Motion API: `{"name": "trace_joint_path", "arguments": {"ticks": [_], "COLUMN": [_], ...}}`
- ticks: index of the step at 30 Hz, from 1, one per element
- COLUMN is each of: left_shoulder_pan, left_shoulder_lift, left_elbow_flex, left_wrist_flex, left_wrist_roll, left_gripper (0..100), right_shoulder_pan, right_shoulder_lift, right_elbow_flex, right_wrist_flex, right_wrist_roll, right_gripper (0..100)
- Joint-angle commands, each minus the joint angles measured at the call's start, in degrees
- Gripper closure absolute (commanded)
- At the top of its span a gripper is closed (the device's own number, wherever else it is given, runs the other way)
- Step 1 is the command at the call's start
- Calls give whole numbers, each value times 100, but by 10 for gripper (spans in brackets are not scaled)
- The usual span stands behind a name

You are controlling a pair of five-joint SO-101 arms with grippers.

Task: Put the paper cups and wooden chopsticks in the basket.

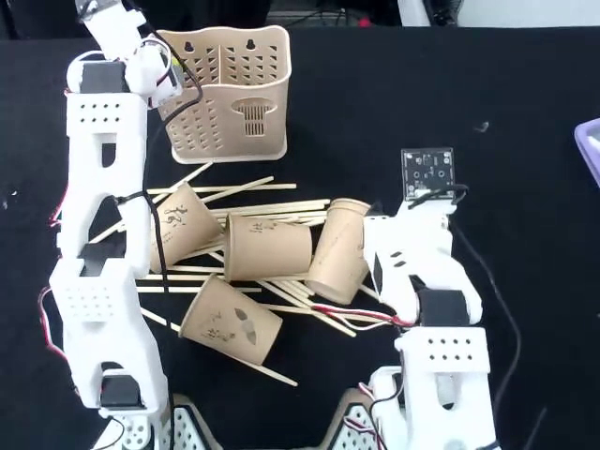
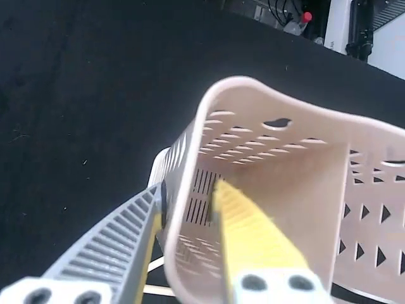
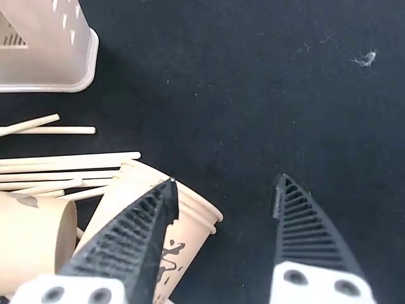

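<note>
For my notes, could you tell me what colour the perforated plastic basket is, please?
The plastic basket is beige; the high view shows it best.

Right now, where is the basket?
In the high view the basket stands far left, beyond the paper cups; the left gripper is closing on its wall.

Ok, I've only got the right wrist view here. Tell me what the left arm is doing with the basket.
Observer: The left gripper is closing on the basket wall, with one finger inside and one outside.
Operator: Count the cups for me.
Observer: The high view shows five paper cups, all lying on their sides among the scattered chopsticks.
Operator: Check inside the basket.
Observer: Its inside looks bare, as far as the left wrist view reaches.
</note>
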Motion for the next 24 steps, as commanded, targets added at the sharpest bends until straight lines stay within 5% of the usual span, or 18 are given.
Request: {"name": "trace_joint_path", "arguments": {"ticks": [1,19,24], "left_shoulder_pan": [145,321,356], "left_shoulder_lift": [-105,-53,-35], "left_elbow_flex": [-303,-312,-286], "left_wrist_flex": [18,624,633], "left_wrist_roll": [26,-431,-404], "left_gripper": [902,970,842], "right_shoulder_pan": [-79,-79,-79], "right_shoulder_lift": [13,13,13], "right_elbow_flex": [-48,-40,-40], "right_wrist_flex": [-132,-132,-132], "right_wrist_roll": [-35,-35,-35], "right_gripper": [758,758,758]}}
